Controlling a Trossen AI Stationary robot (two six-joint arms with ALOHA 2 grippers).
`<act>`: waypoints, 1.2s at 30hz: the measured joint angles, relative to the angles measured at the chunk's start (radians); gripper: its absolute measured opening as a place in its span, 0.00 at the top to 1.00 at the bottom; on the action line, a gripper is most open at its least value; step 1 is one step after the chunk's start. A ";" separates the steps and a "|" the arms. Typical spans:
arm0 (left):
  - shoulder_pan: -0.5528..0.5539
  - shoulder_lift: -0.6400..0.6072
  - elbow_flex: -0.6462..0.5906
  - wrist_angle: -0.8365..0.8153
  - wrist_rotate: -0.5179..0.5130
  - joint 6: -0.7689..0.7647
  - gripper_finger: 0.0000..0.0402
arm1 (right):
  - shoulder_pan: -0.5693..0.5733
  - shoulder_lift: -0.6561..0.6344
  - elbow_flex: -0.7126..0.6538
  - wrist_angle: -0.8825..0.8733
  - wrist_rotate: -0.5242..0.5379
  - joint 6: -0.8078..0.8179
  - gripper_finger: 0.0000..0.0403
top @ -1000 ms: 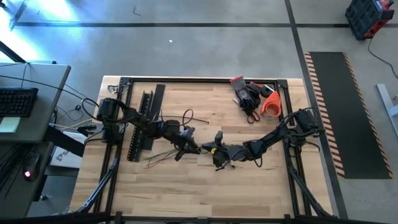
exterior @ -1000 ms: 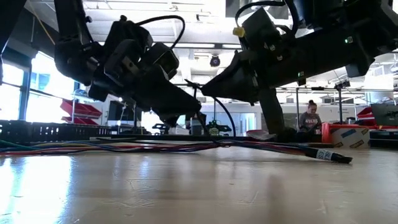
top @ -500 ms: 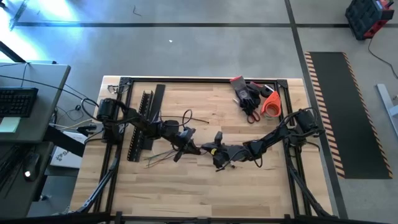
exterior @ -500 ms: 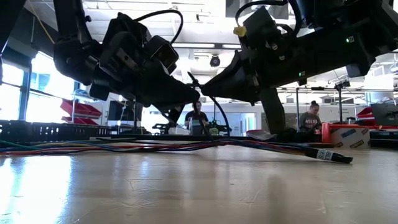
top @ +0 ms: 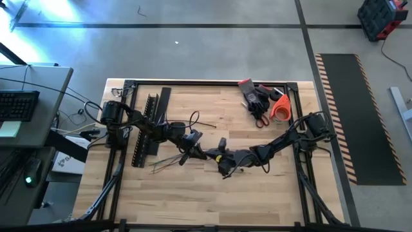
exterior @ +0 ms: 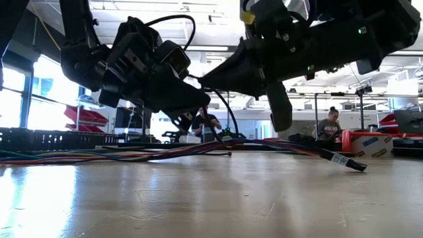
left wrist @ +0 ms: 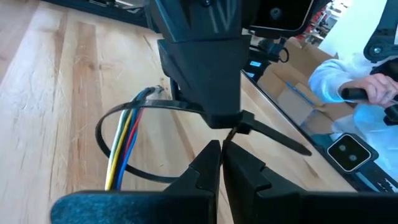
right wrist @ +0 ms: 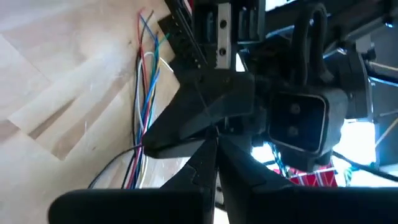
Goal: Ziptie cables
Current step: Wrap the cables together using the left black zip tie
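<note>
Left tool point(left wrist: 221, 146) pinched shut at zip tie point(left wrist: 273, 130), cables point(left wrist: 121, 140) just beside

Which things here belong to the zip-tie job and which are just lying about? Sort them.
In the job:
cables
zip tie
left gripper, shut
right gripper, shut

Lying about:
slotted rail
flat black strip
gloves
scissors
orange tape roll

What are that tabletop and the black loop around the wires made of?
The tabletop looks like pale wood planks: grain lines and joined strips show, with a smooth sheen. The black loop around the cables looks like thin flexible plastic, probably nylon: it bends smoothly and has a small locking head.
</note>
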 joint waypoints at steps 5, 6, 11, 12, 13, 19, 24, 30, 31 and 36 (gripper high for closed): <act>0.000 0.000 0.000 -0.001 -0.004 -0.001 1.00 | -0.005 0.000 0.005 -0.020 0.011 0.051 1.00; 0.000 0.000 0.000 -0.002 -0.007 -0.001 1.00 | -0.009 0.000 0.005 -0.026 0.017 0.076 1.00; 0.000 0.000 0.000 -0.002 -0.022 -0.015 1.00 | -0.017 0.000 0.005 -0.057 0.080 0.199 0.96; 0.000 0.000 0.000 -0.002 -0.023 -0.015 1.00 | -0.018 0.000 0.005 -0.063 0.087 0.216 0.94; 0.000 0.001 0.000 -0.003 -0.022 -0.016 1.00 | -0.018 0.000 0.005 -0.069 0.089 0.232 0.92; -0.009 0.001 0.000 -0.004 -0.019 -0.020 1.00 | -0.005 -0.004 0.005 -0.091 0.080 0.283 0.71; -0.012 0.001 0.000 -0.002 -0.029 -0.038 1.00 | 0.005 -0.014 0.004 -0.108 0.074 0.325 0.60; -0.010 0.002 0.000 -0.003 -0.054 -0.046 1.00 | -0.011 -0.108 -0.047 -0.129 -0.039 0.412 0.60; -0.010 0.002 0.000 -0.003 -0.059 -0.046 1.00 | -0.017 -0.128 -0.068 -0.132 -0.060 0.433 0.60; -0.013 0.002 0.000 -0.003 -0.096 -0.072 1.00 | -0.060 -0.198 -0.157 -0.125 -0.140 0.553 0.61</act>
